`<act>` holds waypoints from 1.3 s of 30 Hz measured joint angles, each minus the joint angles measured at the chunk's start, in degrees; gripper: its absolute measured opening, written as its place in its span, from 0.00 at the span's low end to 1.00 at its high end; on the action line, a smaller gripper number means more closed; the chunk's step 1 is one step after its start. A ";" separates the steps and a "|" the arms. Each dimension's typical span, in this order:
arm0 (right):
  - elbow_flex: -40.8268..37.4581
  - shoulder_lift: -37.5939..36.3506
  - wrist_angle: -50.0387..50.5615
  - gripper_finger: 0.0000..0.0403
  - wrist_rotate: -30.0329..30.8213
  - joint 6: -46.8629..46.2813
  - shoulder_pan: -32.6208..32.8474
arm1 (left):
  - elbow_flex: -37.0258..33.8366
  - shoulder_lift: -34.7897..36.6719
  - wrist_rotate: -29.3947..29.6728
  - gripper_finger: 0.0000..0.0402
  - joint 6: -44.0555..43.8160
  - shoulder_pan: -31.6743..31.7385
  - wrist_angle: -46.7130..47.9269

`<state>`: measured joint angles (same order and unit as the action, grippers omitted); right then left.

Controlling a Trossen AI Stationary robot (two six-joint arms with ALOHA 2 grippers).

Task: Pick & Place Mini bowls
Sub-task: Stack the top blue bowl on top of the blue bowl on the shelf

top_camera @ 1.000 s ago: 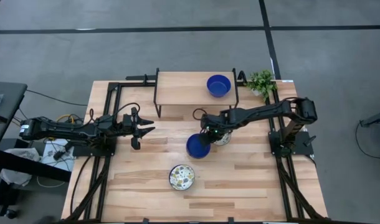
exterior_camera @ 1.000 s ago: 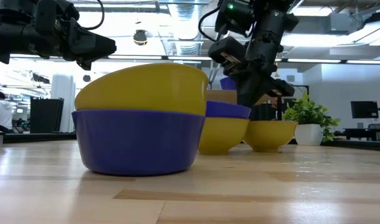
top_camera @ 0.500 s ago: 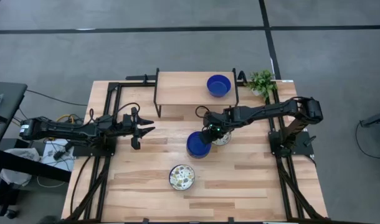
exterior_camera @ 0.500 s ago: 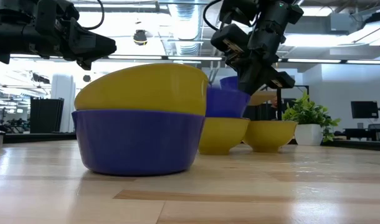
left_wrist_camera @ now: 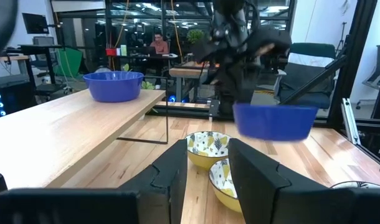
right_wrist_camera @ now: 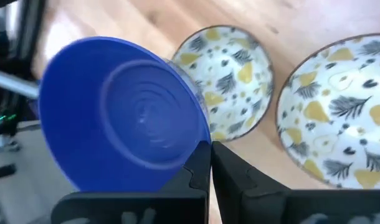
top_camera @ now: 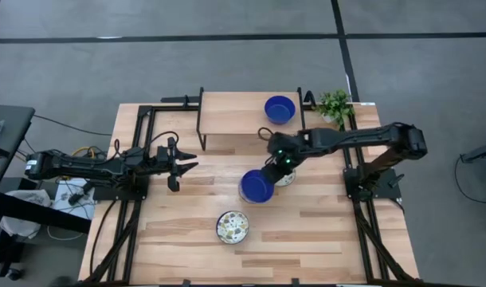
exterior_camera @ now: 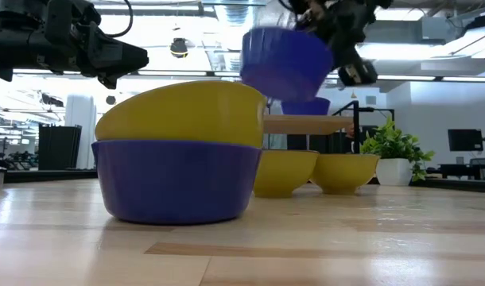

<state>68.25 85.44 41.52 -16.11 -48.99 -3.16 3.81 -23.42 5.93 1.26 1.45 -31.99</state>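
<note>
I hold blue bowl (top_camera: 256, 186) by rim, right gripper (top_camera: 273, 169) pinching it, frame centre. Thin grip; may slip onto patterned bowls (right_wrist_camera: 230, 78). Left gripper (top_camera: 182, 162) spread, idle mid-left.

I see open tabletop (top_camera: 187, 227) along the front edge, blocked only by a patterned bowl (top_camera: 233, 227). The middle is crowded: my right end effector (top_camera: 272, 173) carries a blue bowl (top_camera: 256, 186) above two patterned bowls (right_wrist_camera: 224, 81). The black-framed shelf (top_camera: 227, 112) stands across the back, a plant (top_camera: 335, 104) beside it
</note>
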 joint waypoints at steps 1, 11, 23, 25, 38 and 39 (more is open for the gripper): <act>0.02 -0.91 0.40 0.00 -0.89 0.46 -0.08 | 0.00 0.00 0.00 0.29 0.00 0.00 0.00; 0.00 -10.51 3.11 0.00 -6.07 1.47 -0.74 | 0.00 0.00 0.00 0.29 0.00 -0.02 -0.24; 0.00 -17.23 -2.35 0.00 -6.91 1.48 -0.74 | 0.00 0.00 0.00 0.29 0.00 -0.01 -0.26; 0.00 -17.74 -4.94 0.00 -7.90 1.66 -0.74 | 0.00 0.00 0.00 0.29 0.00 -0.01 -0.27; -0.02 -19.69 -32.87 0.00 -19.60 8.54 -0.69 | 0.00 0.00 0.00 0.29 0.00 0.00 -0.65; -0.02 -19.76 -34.92 0.00 -20.67 8.76 -0.68 | 0.00 0.00 0.00 0.29 0.00 0.00 -0.63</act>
<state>68.23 65.68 6.60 -36.78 -40.23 -3.84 3.81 -23.42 5.93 1.26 1.45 -32.62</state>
